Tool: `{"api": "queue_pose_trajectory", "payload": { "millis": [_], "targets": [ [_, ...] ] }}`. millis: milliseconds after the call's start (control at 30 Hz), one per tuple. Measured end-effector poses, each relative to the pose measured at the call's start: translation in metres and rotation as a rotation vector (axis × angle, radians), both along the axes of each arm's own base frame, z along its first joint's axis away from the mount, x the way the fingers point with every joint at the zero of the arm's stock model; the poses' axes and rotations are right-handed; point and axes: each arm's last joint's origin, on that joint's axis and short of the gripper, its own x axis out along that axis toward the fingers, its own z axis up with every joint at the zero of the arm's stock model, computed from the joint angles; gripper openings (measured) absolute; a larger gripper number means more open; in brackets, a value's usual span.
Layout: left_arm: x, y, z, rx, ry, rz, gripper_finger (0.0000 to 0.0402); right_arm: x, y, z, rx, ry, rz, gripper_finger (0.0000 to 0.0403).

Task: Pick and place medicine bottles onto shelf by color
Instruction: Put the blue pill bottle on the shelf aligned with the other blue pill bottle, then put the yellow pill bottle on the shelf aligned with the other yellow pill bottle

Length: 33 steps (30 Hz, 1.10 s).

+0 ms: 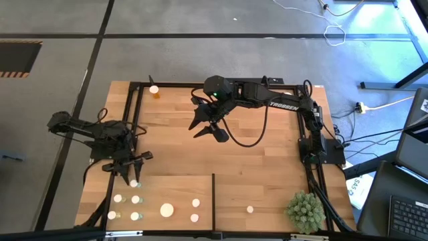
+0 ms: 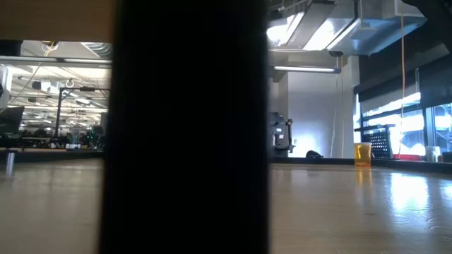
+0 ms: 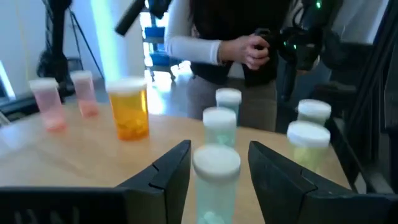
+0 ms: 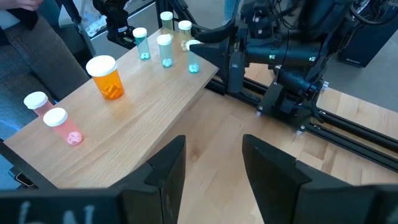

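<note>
Left claw (image 1: pixel 131 175) at greenish bottle (image 3: pixel 216 180)

Low view: a big dark post (image 2: pixel 191 127) right by the camera hides the whole middle, so the middle of the counter (image 2: pixel 353 212) can't be seen.

Left wrist view: the greenish bottle (image 3: pixel 216 183) btwn the left claw (image 3: pixel 217 180) fingers is cut off at the bottom edge, so can't tell if they touch it. The person (image 3: pixel 230 43) behind is cut off at the top.

High view: bottles on the shelf (image 1: pixel 180 194) are too small to tell colors; the plant ball (image 1: pixel 306 211) sits near the bottom edge.
</note>
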Motion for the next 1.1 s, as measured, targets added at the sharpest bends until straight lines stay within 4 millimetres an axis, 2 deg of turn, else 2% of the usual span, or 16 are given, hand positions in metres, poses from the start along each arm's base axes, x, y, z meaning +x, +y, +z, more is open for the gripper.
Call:
{"api": "queue_pose_trajectory", "payload": {
  "millis": [200, 400, 633, 867, 1000, 1100],
  "targets": [
    [-0.002, 0.002, 0.016, -0.12, -0.043, 0.051, 0.0154, 0.0, 0.0, 0.0, 0.0, 0.0, 0.0, 0.0162],
    [0.003, 0.009, 0.028, -0.364, -0.004, 0.38, 0.0154, 0.0, 0.0, 0.0, 0.0, 0.0, 0.0, 0.0162],
    [0.007, 0.016, 0.03, -0.558, 0.085, 0.584, 0.0154, 0.0, 0.0, 0.0, 0.0, 0.0, 0.0, 0.0162],
    [0.008, 0.019, 0.035, -0.523, 0.037, 0.684, 0.0154, 0.0, 0.0, 0.0, 0.0, 0.0, 0.0, 0.0162],
    [0.003, 0.023, 0.063, -0.472, 0.081, 0.787, 0.0154, 0.0, 0.0, 0.0, 0.0, 0.0, 0.0, 0.0162],
    [0.002, 0.027, 0.078, -0.369, 0.23, 0.914, 0.0154, 0.0, 0.0, 0.0, 0.0, 0.0, 0.0, 0.0162]
  ]
}}
